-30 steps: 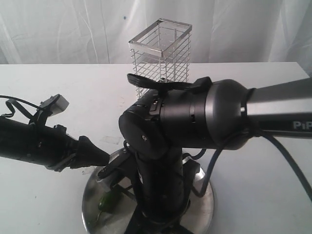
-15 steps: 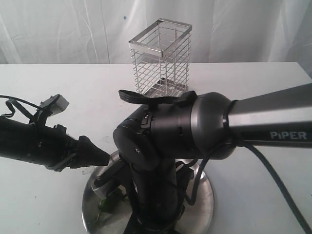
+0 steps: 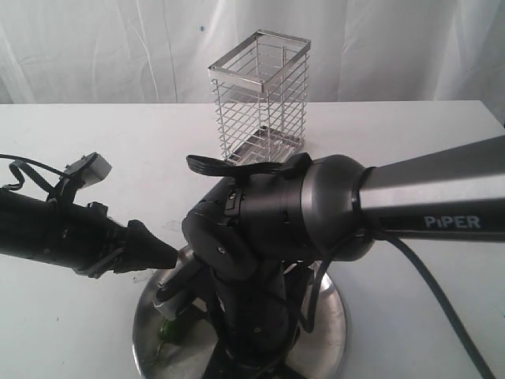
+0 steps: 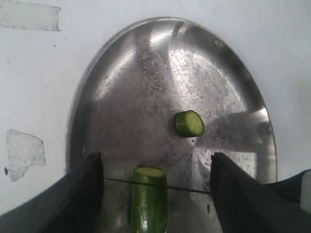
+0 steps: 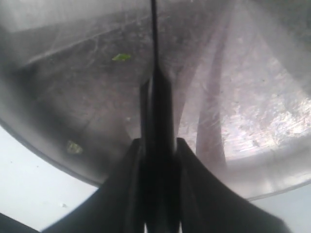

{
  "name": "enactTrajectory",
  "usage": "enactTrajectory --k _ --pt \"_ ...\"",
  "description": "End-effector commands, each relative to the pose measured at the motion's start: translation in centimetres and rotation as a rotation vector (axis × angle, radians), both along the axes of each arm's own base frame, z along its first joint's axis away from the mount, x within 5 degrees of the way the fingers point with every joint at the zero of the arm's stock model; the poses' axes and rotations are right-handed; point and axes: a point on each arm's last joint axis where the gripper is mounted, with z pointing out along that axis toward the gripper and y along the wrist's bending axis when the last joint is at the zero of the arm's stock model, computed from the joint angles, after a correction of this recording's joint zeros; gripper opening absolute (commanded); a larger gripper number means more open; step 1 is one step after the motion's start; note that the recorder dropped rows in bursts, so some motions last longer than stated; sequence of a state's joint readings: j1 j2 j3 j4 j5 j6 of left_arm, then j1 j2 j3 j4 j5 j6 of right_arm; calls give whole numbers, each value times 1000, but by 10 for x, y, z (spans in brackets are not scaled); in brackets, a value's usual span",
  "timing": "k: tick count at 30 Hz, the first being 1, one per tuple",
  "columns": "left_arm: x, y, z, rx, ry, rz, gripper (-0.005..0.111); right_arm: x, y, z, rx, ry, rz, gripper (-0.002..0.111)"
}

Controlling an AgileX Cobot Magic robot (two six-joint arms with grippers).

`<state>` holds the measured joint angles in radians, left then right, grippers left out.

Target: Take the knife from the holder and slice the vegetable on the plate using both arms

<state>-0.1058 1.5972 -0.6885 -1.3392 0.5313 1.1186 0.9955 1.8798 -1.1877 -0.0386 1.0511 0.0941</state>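
Note:
The plate point(image 4: 146, 73) holds the green chili pepper point(image 4: 149, 204) and one cut round point(image 4: 189, 123). The knife shows edge-on as a thin dark line point(image 4: 189, 190) lying across the pepper just behind its cut end. My left gripper point(image 4: 155, 162) is open, with a finger point(image 4: 80, 199) on each side of the pepper and neither touching it. My right gripper point(image 5: 158, 145) is shut on the knife point(image 5: 158, 107), whose blade points out over the plate point(image 5: 252, 97). In the exterior view the right arm point(image 3: 268, 229) hides most of the plate point(image 3: 335, 332); the pepper point(image 3: 169, 328) peeks out beneath it.
The wire holder point(image 3: 260, 91) stands with nothing in it at the back of the white table. A worn tape patch point(image 4: 24, 150) lies on the table beside the plate. Small green scraps point(image 5: 120, 57) sit on the plate.
The right arm has swung down and to the left over the plate, bringing the knife lower. The left arm has stayed in place.

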Motion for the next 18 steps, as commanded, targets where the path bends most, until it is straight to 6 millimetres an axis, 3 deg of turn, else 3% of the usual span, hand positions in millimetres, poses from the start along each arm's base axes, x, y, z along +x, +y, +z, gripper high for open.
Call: enactTrajectory --k 1,6,14,18 --pt "-1 -1 5 -21 -7 -6 66 1 0 0 5 -12 -1 0" --pt "-2 -2 6 -40 -2 -13 61 1 0 0 7 -13 -1 0" --pt "-5 -6 9 -84 -11 -75 21 1 0 0 9 -14 -1 0" --pt "-6 -7 9 -89 -13 -86 16 1 1 0 12 -16 0 0"
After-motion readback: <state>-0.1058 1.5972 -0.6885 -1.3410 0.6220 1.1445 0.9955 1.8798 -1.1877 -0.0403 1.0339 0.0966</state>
